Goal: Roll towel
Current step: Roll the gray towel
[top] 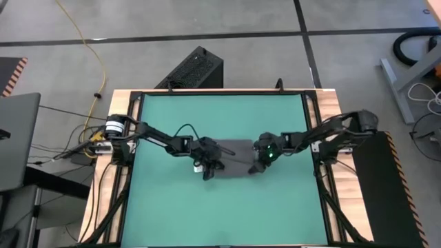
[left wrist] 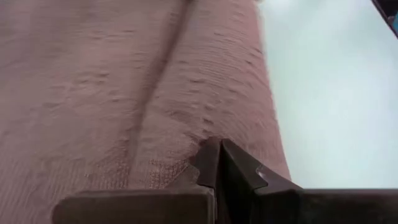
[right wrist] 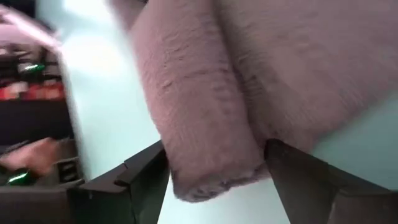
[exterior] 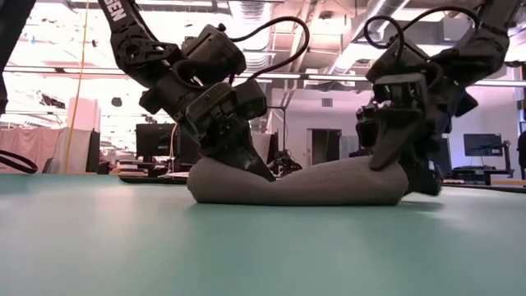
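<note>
The dark grey towel [top: 233, 153] lies only partly rolled up in the middle of the green mat [top: 220, 213]. Its underside rests on the mat. My left gripper [top: 210, 170] slants down onto the towel's left half and is shut [left wrist: 219, 149]. My right gripper [top: 257, 167] is at the towel's right end and is open. Its two fingers [right wrist: 146, 171] stand on either side of the rolled end [right wrist: 211, 177]. My left gripper has its shut fingertips [left wrist: 214, 163] on the towel's rolled part, well in from the left end, slanting down from the table's left. Their tips hide how much cloth lies between them. The towel stays on the mat and is dented in under the fingers [exterior: 256, 168]. My right gripper straddles the towel's end, and I cannot tell whether its fingers touch the cloth.
The mat fills the table inside a black frame [top: 131, 158]. A black box [top: 193, 69] stands on the floor beyond the far edge. A laptop [top: 17, 138] and cables [top: 96, 69] are off the table's left. Bare mat lies near and far of the towel.
</note>
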You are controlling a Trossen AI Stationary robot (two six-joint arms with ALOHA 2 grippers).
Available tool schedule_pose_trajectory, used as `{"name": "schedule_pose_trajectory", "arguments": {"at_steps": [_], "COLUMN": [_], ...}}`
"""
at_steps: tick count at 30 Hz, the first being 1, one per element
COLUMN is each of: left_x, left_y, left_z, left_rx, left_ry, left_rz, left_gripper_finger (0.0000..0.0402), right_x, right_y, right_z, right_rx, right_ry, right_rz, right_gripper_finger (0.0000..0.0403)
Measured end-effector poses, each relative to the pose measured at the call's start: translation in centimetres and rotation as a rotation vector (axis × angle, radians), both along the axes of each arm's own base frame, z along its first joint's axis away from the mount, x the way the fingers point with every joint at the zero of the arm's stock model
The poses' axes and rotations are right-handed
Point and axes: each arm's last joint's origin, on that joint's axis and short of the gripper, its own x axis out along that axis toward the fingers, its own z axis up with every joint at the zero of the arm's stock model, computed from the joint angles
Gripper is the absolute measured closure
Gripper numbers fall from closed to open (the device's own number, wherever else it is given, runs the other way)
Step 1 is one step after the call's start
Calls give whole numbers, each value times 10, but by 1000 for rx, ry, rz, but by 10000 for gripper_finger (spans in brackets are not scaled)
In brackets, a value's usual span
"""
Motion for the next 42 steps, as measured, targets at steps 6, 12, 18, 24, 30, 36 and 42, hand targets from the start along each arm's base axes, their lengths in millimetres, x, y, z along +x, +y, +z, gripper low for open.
{"name": "schedule_pose_trajectory", "arguments": {"at_steps": [6, 12, 18, 24, 30, 36, 42], "left_x": [0, -1, -1, 0, 1, 1, 2], "left_y": [5, 10, 11, 11, 11, 10, 10], "left_z": [0, 0, 0, 1, 2, 2, 4], "left_rx": [-29, -58, -80, -104, -113, -135, -137], "left_ry": [3, 6, 9, 8, -7, -8, -28], "left_rz": [6, 20, 34, 53, 60, 38, 16], "left_gripper_finger": [401, 401, 402, 402, 402, 402, 402], "right_x": [-18, -24, -24, -16, -5, 6, 10], "right_y": [-5, 19, 63, 79, 77, 68, 56], "right_z": [31, 62, 59, 39, 10, -12, -22], "right_rx": [-196, -521, -976, -1171, -1256, -1293, -1233], "right_ry": [-78, -324, -443, -384, -275, -201, -138], "right_rz": [13, 166, 431, 485, 518, 514, 449], "right_gripper_finger": [113, 112, 112, 112, 112, 128, 249]}}
